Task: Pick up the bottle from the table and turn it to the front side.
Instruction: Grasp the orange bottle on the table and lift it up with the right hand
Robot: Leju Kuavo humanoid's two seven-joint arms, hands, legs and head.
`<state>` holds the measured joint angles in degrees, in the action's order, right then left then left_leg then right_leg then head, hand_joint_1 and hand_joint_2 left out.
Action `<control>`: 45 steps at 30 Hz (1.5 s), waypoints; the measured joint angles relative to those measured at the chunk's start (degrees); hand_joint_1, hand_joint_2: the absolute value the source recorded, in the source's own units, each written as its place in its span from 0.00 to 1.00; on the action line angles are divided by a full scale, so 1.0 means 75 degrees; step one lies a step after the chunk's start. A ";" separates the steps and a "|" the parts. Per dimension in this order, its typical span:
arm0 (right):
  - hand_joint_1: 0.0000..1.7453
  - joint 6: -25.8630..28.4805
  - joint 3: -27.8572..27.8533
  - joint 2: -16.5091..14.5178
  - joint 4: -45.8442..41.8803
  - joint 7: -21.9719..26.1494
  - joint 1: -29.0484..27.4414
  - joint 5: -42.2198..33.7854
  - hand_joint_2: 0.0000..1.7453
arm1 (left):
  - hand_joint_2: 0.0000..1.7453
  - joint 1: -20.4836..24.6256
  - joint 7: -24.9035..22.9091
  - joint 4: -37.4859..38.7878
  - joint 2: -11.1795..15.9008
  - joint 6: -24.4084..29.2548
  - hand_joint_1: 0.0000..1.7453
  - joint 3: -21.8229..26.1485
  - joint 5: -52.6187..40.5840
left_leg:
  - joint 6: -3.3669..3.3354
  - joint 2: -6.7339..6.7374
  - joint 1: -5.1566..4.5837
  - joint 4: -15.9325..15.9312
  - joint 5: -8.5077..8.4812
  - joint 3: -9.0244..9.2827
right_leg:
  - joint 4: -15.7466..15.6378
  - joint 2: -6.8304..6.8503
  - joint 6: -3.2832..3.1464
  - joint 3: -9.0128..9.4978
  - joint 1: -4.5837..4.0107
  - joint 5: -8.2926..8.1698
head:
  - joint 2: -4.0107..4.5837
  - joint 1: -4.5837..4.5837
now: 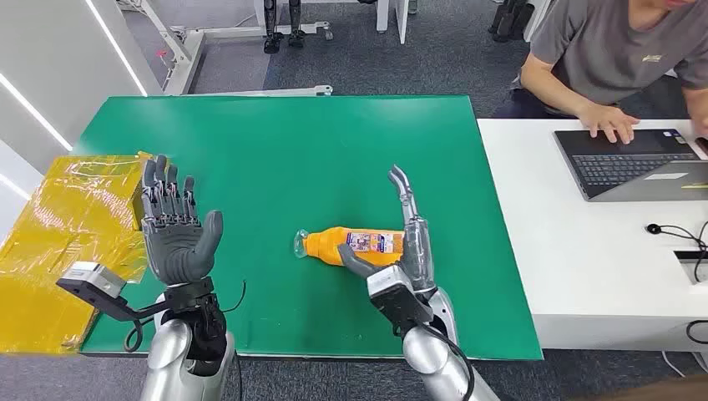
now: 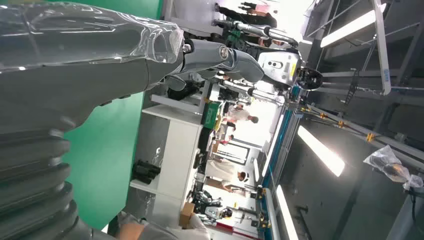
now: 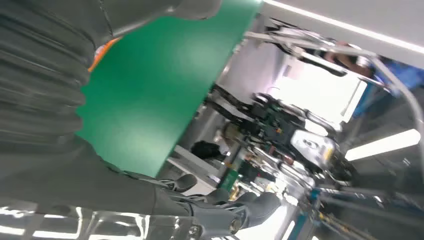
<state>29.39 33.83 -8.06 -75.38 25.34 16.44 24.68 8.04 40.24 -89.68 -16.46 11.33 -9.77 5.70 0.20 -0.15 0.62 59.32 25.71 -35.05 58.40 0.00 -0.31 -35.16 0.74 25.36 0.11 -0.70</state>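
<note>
From above, the bottle (image 1: 355, 246) lies on its side near the middle of the green table (image 1: 275, 150), clear cap end pointing toward the robot's left, filled with orange liquid. A colourful label wraps its middle; the print is too small to read. The right hand (image 1: 402, 251) is above the bottle's base end: the thick grey thumb reaches out over the bottle while the fingers (image 1: 404, 196) point up together, so it is open and not touching the bottle. The left hand (image 1: 174, 225) is raised over the table's left part, palm up, fingers spread, holding nothing. Beside it, crinkled yellow plastic sheeting (image 1: 58, 242) covers something boxy at the table's left edge. To the right stands a white table (image 1: 584, 276) with an open laptop (image 1: 630, 163); a person (image 1: 614, 50) in a grey shirt rests a hand on its keyboard.

From the left wrist, the left hand (image 2: 100, 55) shows as a grey ribbed cover and a smooth grey palm under glossy clear film, with the green table (image 2: 107, 150) behind it.

From the right wrist, the right hand (image 3: 45, 105) is dark ribbed cover, and a sliver of the orange bottle (image 3: 100, 50) peeks out from behind it, lying on the green table (image 3: 155, 90).
</note>
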 joint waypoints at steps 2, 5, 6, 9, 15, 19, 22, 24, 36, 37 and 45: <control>0.00 -0.0102 0.0019 0.0011 0.0058 -0.0152 0.0103 0.0179 1.00 | 1.00 0.0002 0.0000 0.0000 0.0000 -0.0036 0.00 0.0003 0.0000 | 0.0000 0.0000 0.0000 0.0000 0.0000 0.0000 | 0.0000 0.0000 0.0000 0.0000 0.0000 0.0000 | 0.0000 0.0001; 0.00 -0.0314 0.0047 0.0051 0.0214 -0.0456 0.0384 0.0495 1.00 | 1.00 0.0004 0.0000 0.0000 0.0000 -0.0106 0.00 0.0011 0.0000 | 0.0001 -0.0001 0.0000 0.0000 -0.0001 0.0000 | 0.0000 0.0003 0.0000 0.0000 0.0000 0.0000 | 0.0000 0.0002; 0.00 -0.0373 0.0050 0.0066 0.0261 -0.0531 0.0465 0.0567 1.00 | 1.00 0.0004 0.0000 0.0000 0.0000 -0.0117 0.00 0.0012 -0.0001 | 0.0001 -0.0001 0.0000 0.0000 -0.0002 0.0000 | 0.0000 0.0002 0.0000 0.0000 0.0000 -0.0001 | 0.0000 0.0003; 0.00 -0.0742 0.0071 0.0132 0.0548 -0.0888 0.0794 0.0950 1.00 | 1.00 0.0007 0.0000 0.0000 0.0000 -0.0160 0.00 0.0017 -0.0005 | 0.0001 0.0005 0.0000 0.0001 -0.0002 0.0001 | 0.0001 -0.0004 -0.0003 -0.0001 0.0000 -0.0006 | 0.0000 0.0001; 0.00 -0.1869 0.0141 0.0345 0.1817 -0.1599 0.1841 0.1840 1.00 | 1.00 0.0016 0.0000 0.0000 0.0003 -0.0258 0.00 0.0068 -0.0008 | -0.0002 0.0004 0.0000 0.0004 -0.0006 0.0000 | 0.0001 -0.0002 -0.0002 0.0000 0.0000 -0.0010 | 0.0000 0.0001; 0.00 -0.2680 0.0278 0.0466 0.2679 -0.1843 0.2488 0.2216 1.00 | 1.00 0.0019 0.0001 -0.0004 0.0004 -0.0285 0.00 0.0091 -0.0009 | -0.0005 0.0004 0.0000 0.0005 -0.0009 0.0000 | 0.0001 -0.0003 -0.0002 0.0000 0.0000 -0.0011 | 0.0000 0.0000; 0.00 -0.3160 0.0454 0.0555 0.3283 -0.1938 0.2899 0.2417 1.00 | 1.00 0.0019 0.0000 -0.0006 0.0006 -0.0305 0.00 0.0112 -0.0009 | -0.0005 0.0002 0.0000 0.0006 -0.0009 0.0000 | 0.0001 0.0000 -0.0002 0.0000 0.0000 -0.0011 | 0.0000 0.0001; 0.00 -0.3365 0.0584 0.0593 0.3637 -0.1957 0.3125 0.2553 1.00 | 1.00 0.0025 0.0000 -0.0006 0.0006 -0.0307 0.00 0.0128 -0.0009 | -0.0005 0.0002 0.0000 0.0007 -0.0009 0.0000 | 0.0001 -0.0001 -0.0002 -0.0001 0.0000 -0.0011 | 0.0000 0.0001; 0.00 -0.4437 0.1315 0.0707 0.5085 -0.1799 0.3934 0.2883 1.00 | 1.00 0.0120 0.0000 -0.0003 0.0006 -0.0130 0.00 0.0134 0.0029 | -0.0006 0.0003 0.0000 0.0008 -0.0009 0.0000 | 0.0001 -0.0003 -0.0001 -0.0001 0.0000 -0.0011 | 0.0000 0.0001; 0.00 -0.4535 0.1363 0.0716 0.5156 -0.1765 0.3966 0.2886 1.00 | 1.00 0.0124 0.0000 -0.0003 0.0006 -0.0107 0.00 0.0134 0.0041 | -0.0006 0.0003 0.0000 0.0008 -0.0009 0.0000 | 0.0001 -0.0003 -0.0001 -0.0001 0.0000 -0.0011 | 0.0000 0.0001; 0.00 -0.5071 0.1749 0.0818 0.5553 -0.1625 0.4252 0.2962 1.00 | 1.00 0.0128 0.0001 -0.0003 0.0006 0.0034 0.00 0.0134 0.0131 | -0.0006 0.0003 0.0000 0.0008 -0.0008 0.0000 | 0.0001 -0.0002 -0.0001 -0.0002 0.0000 -0.0011 | 0.0000 0.0001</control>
<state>-8.64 46.95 -1.93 -33.74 13.16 48.33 46.89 9.00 40.24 -89.70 -16.41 11.58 -8.76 6.69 0.16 -0.13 0.61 59.38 25.64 -35.05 58.41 -0.02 -0.32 -35.17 0.74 25.28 0.11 -0.69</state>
